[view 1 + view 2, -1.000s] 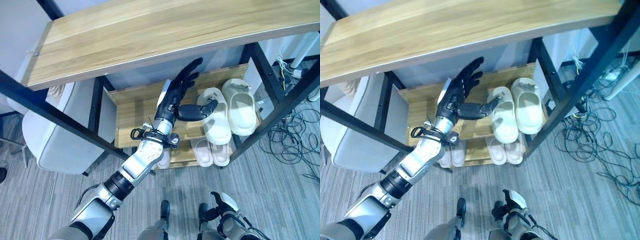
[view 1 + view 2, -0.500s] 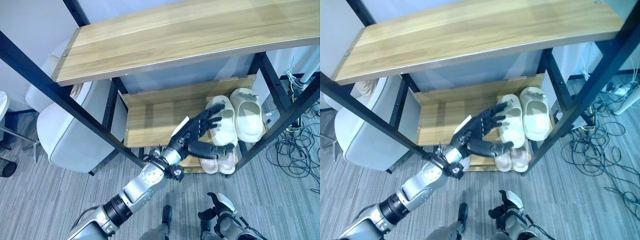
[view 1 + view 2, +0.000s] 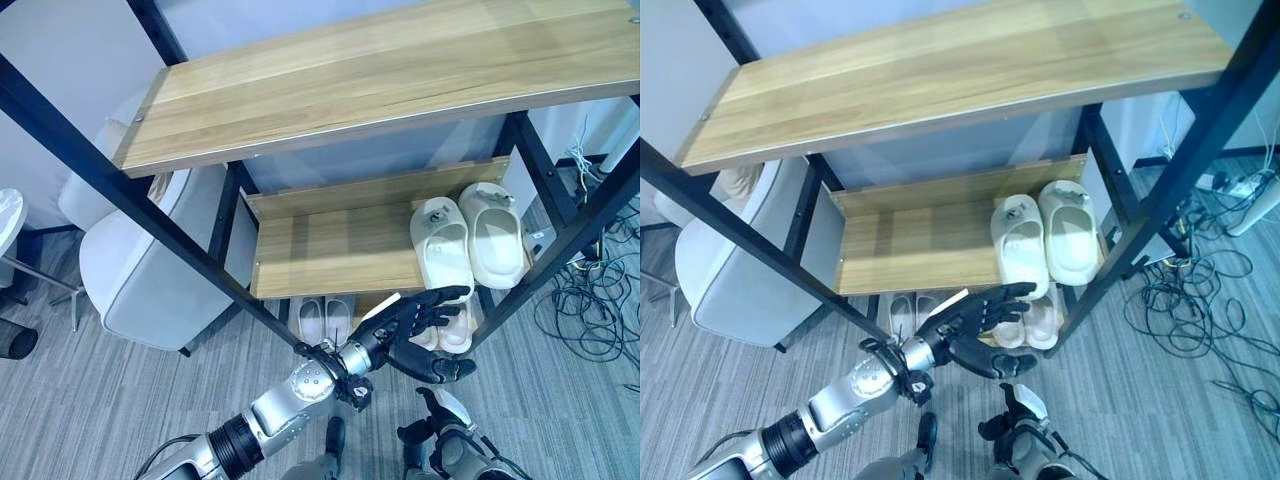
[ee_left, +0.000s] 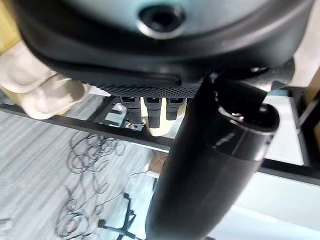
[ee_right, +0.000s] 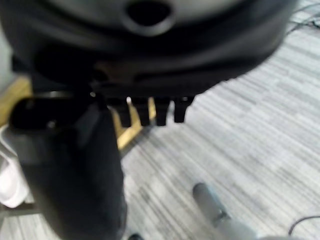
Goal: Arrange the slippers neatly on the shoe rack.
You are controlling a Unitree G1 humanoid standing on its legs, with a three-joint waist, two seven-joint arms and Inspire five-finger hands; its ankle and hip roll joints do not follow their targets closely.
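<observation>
A pair of cream slippers (image 3: pixel 468 240) lies side by side at the right end of the shoe rack's middle shelf (image 3: pixel 330 245). On the bottom shelf a pale pink pair (image 3: pixel 325 318) lies at the left end. Another pale pair (image 3: pixel 455 328) at its right is partly hidden by my left hand. My left hand (image 3: pixel 405 328) hovers in front of the bottom shelf, open with straight fingers, holding nothing. My right hand (image 5: pixel 150 60) hangs low over the grey floor, fingers relaxed and empty. The rack's top shelf (image 3: pixel 380 80) is bare wood.
Black rack posts (image 3: pixel 130 200) slant across the front left and stand at the right (image 3: pixel 560 240). A pale grey chair (image 3: pixel 140 270) stands left of the rack. Loose cables (image 3: pixel 590 310) lie on the floor at the right.
My left hand has dropped from beside the cream slippers on the middle shelf to in front of the bottom shelf. The camera has shifted too. The cream pair is now uncovered.
</observation>
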